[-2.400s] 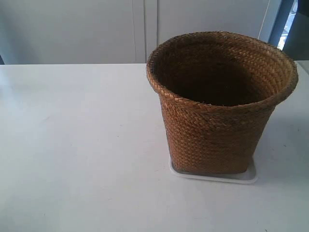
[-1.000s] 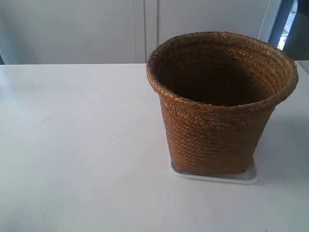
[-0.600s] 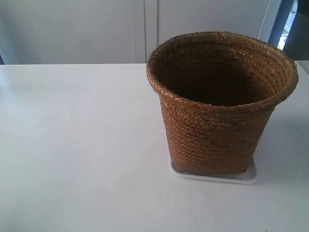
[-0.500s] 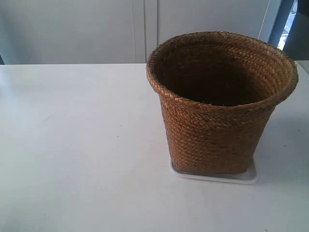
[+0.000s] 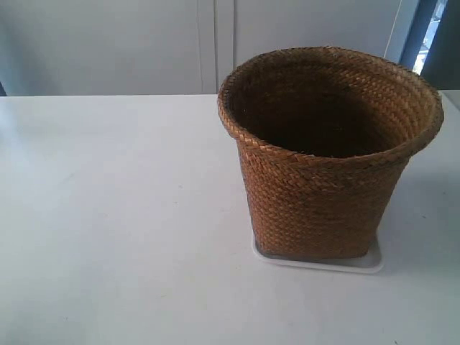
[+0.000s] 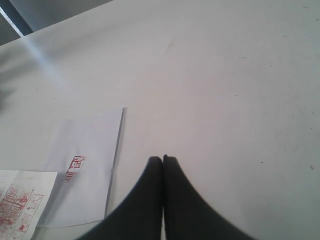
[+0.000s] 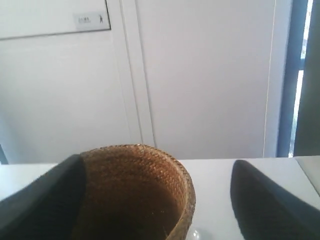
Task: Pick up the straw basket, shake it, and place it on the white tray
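Note:
The straw basket (image 5: 327,154) stands upright on the white tray (image 5: 359,264), whose rim shows only under the basket's base. No arm appears in the exterior view. In the right wrist view the basket (image 7: 145,190) lies ahead of my right gripper (image 7: 157,175), which is open, its two dark fingers (image 7: 260,200) wide apart with the rim between them in the picture but not touched. My left gripper (image 6: 163,159) is shut on nothing over bare tabletop; the basket does not show in that view.
White table (image 5: 108,215) around the basket. White cabinet doors (image 5: 215,43) stand behind it. Paper sheets with red print (image 6: 80,170) lie on the table beside the left gripper. A dark blue frame (image 5: 424,36) is at the far right.

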You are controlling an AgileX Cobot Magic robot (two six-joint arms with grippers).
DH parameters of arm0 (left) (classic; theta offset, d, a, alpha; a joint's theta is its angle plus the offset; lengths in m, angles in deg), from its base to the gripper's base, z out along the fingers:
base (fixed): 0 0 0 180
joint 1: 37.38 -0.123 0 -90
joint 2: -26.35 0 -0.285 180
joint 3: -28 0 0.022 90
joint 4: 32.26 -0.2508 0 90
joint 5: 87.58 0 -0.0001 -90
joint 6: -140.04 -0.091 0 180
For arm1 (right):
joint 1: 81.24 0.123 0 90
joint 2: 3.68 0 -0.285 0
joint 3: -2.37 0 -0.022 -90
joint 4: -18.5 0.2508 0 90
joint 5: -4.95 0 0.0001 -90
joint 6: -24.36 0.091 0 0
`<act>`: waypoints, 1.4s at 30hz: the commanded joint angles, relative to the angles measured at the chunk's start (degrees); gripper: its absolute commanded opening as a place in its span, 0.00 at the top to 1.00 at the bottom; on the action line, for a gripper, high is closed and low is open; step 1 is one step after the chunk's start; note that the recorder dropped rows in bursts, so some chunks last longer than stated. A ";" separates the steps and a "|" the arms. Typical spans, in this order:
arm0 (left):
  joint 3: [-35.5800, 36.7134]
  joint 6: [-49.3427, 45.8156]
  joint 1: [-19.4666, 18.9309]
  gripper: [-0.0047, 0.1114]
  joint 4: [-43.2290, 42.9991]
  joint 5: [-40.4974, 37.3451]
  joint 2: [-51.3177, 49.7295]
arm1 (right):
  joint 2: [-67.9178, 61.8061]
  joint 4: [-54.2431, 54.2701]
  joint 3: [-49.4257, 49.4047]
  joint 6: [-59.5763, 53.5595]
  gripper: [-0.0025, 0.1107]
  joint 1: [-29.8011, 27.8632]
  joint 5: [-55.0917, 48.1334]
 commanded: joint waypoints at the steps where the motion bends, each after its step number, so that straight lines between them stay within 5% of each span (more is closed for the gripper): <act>1: 0.36 0.02 0.32 0.96 0.62 0.12 0.28 | 8.09 0.16 -5.60 2.22 0.32 -3.74 3.54; 17: 0.36 0.02 0.32 0.96 0.62 0.12 0.28 | 21.08 -0.86 -10.36 1.67 0.32 -6.58 -1.01; 31: 0.36 0.02 0.32 0.96 0.62 0.12 0.28 | 28.30 -0.19 -24.45 4.13 0.32 -6.79 7.84; 42: 0.36 0.02 0.32 0.96 0.62 0.12 0.28 | 28.57 5.09 -32.91 -8.70 0.32 -6.79 12.28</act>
